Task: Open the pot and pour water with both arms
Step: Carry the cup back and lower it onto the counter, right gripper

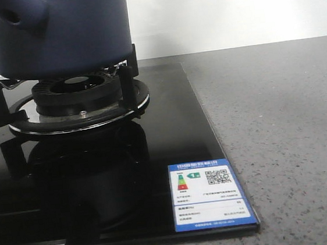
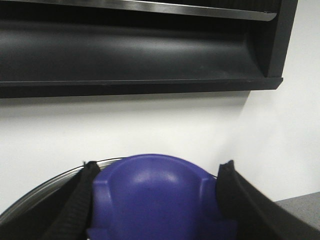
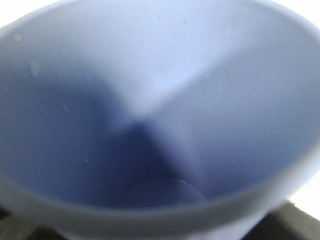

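The dark navy pot (image 1: 55, 34) stands on the gas burner (image 1: 78, 93) at the far left of the front view, its stubby side handle (image 1: 23, 11) toward me; its top is cut off by the frame. Neither gripper shows in that view. In the left wrist view my left gripper (image 2: 155, 202) is shut on the lid's blue knob (image 2: 155, 190), with the lid's steel rim (image 2: 45, 187) behind a finger (image 2: 75, 205). In the right wrist view the light blue cup (image 3: 160, 100) fills the picture, mouth toward the camera; my right gripper (image 3: 160, 227) holds it, its fingers mostly hidden.
The burner sits in a black glass hob (image 1: 99, 182) with a blue energy label (image 1: 209, 194) at its front right corner. Grey speckled countertop (image 1: 287, 133) lies to the right. A dark range hood (image 2: 135, 50) hangs on the white wall behind the lid.
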Controlling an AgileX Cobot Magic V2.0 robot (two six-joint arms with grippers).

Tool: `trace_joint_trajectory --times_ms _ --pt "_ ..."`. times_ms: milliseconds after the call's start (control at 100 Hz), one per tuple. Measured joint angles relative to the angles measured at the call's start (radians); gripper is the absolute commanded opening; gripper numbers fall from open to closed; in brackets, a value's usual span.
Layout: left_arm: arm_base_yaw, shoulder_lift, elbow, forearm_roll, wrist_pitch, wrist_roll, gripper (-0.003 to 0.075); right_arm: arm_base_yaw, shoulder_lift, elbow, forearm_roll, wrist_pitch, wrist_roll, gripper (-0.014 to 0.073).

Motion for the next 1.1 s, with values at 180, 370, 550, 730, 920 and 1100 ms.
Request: trace_joint_trajectory --times_ms 180,370,550,730,920,1100 --pt "0.0 0.0 0.0 0.0 0.0 0.0 0.0339 -0.098 -0.139 0.235 0.092 -0.245 0.023 0.0345" --pt "0.0 0.0 0.0 0.0 0.0 0.0 0.0339 -0.137 -0.273 0.531 0.102 -0.486 0.056 0.0345" --pt "0.0 0.0 0.0 0.0 0.0 0.0 0.0339 -0.141 -0.342 0.796 0.119 -0.721 0.116 0.0345" --pt "0.0 0.0 0.0 0.0 0.0 0.0 0.0339 -0.168 -0.347 1.018 0.17 -0.931 0.129 0.0345" --pt "0.0 0.0 0.0 0.0 0.0 0.0 0.0339 -0.257 -0.292 1.113 0.18 -1.073 0.129 0.0345" --pt "0.0 0.0 0.0 0.0 0.0 0.0 0.0339 -0.321 -0.191 1.115 0.186 -1.162 0.129 0.0345"
